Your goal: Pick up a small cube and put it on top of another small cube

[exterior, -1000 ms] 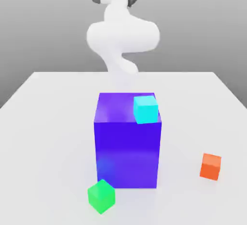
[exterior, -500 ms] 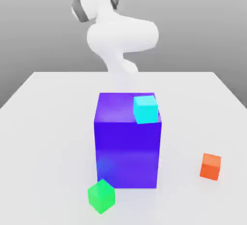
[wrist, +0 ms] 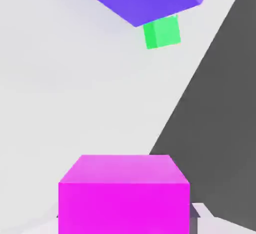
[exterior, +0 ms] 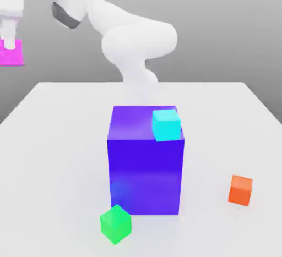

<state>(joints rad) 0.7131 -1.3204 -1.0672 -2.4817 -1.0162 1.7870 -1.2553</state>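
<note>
Altogether four small cubes (one pink [exterior: 12, 53]), one big block [exterior: 146, 162]

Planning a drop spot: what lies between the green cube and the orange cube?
Bare table between the green cube and orange cube, in the exterior view.

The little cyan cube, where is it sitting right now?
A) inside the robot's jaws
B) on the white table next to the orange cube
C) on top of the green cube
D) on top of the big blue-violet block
D: in the exterior view the small cyan cube rests on the top face of the big blue-violet block, near the corner toward that view's right.
</note>
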